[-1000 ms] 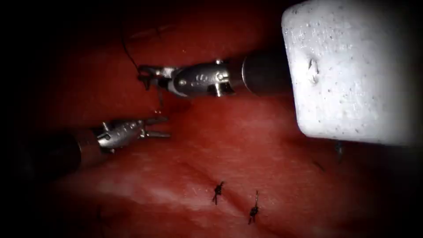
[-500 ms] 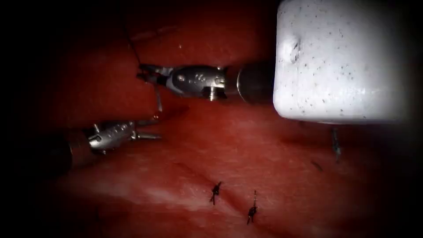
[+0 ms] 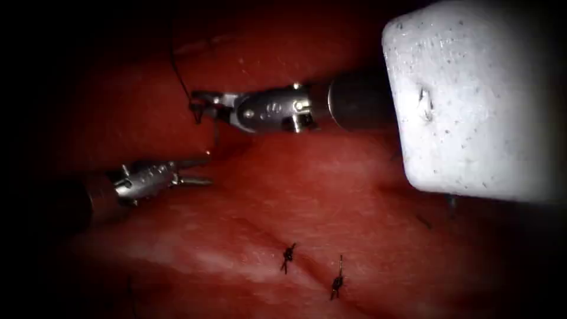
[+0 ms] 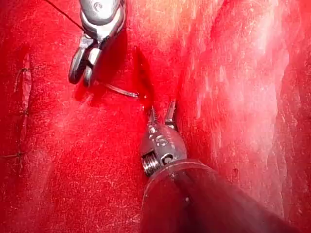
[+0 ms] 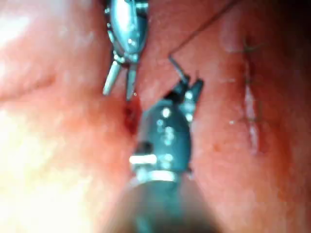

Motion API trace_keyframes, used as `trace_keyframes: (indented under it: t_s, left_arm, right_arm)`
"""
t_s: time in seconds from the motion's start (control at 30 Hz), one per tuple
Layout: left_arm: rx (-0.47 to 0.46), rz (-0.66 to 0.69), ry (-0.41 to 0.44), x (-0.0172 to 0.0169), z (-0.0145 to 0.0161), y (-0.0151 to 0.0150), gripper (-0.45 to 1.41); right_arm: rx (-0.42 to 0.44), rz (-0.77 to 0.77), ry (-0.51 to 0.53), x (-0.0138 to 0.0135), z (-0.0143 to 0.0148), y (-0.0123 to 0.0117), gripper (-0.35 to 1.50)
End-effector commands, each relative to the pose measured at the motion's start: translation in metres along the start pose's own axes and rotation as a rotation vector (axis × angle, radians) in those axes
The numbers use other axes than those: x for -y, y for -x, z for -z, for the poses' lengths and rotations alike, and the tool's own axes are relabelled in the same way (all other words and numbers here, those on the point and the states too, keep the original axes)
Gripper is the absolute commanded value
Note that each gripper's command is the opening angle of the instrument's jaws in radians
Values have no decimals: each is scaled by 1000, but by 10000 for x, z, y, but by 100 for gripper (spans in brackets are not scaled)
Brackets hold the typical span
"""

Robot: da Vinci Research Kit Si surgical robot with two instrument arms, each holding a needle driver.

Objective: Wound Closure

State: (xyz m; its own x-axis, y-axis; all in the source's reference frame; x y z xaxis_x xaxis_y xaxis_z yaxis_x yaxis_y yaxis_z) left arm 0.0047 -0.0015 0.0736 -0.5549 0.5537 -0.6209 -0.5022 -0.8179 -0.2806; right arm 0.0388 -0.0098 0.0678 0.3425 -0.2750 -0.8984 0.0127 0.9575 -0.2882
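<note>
Right pincer [image 3: 201,101] clamps needle [image 4: 119,90] — tip in tissue [image 3: 331,195], left pincer [image 3: 198,171] agape

We see a surgical training bench, red tissue [image 3: 331,177] under endoscope light, tied stitches [image 3: 287,257] along its cut, two wristed needle drivers [image 3: 201,100] at work, a white foam block [image 3: 472,100] beside us.

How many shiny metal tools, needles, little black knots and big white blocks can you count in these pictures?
Metal tools: 2, the left tool, jaws open and empty, and the right tool, holding the needle.
Needles: 1, the needle, its tip end in the tissue.
Black knots: 2, one knot and another knot.
White blocks: 1, the white block.
Total: 6.
</note>
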Motion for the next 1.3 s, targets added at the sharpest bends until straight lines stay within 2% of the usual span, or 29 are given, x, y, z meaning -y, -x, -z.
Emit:
trace_keyframes:
  t_s: [0.03, 0.17, 0.33, 0.4, 0.47, 0.6, 0.73, 0.97, 1.13, 1.3]
  left_arm:
    - [-1, 2, 5, -4, -9, 2, 10]
    - [-5, 8, 25, -19, 1, -1, 12]
    - [-8, 19, 66, -63, 30, -29, 12]
    - [-11, 9, 99, -88, 44, -54, 14]
    - [-13, 0, 101, -95, 49, -68, 14]
    - [-26, -7, 100, -95, 51, -81, 14]
    - [-30, -8, 104, -90, 50, -81, 14]
    - [-41, -18, 103, -70, 39, -72, 14]
    - [-41, -19, 101, -67, 36, -71, 14]
    - [-41, -17, 100, -66, 33, -74, 14]
  right_arm:
    - [-1, 47, 8, 4, -9, -10, -35]
    - [-7, 124, 19, 8, -10, -15, -35]
    - [-9, 207, 43, 6, -10, -8, -35]
    - [-20, 243, 46, 11, -12, -3, -35]
    - [-29, 264, 44, 19, -13, 3, -35]
    - [-41, 284, 36, 30, -13, 13, -35]
    - [-42, 295, 25, 40, -9, 19, -35]
    - [-37, 254, -53, 85, 2, 43, -35]
    - [-20, 232, -47, 82, 9, 52, -35]
    - [-21, 220, -38, 73, 11, 45, -35]
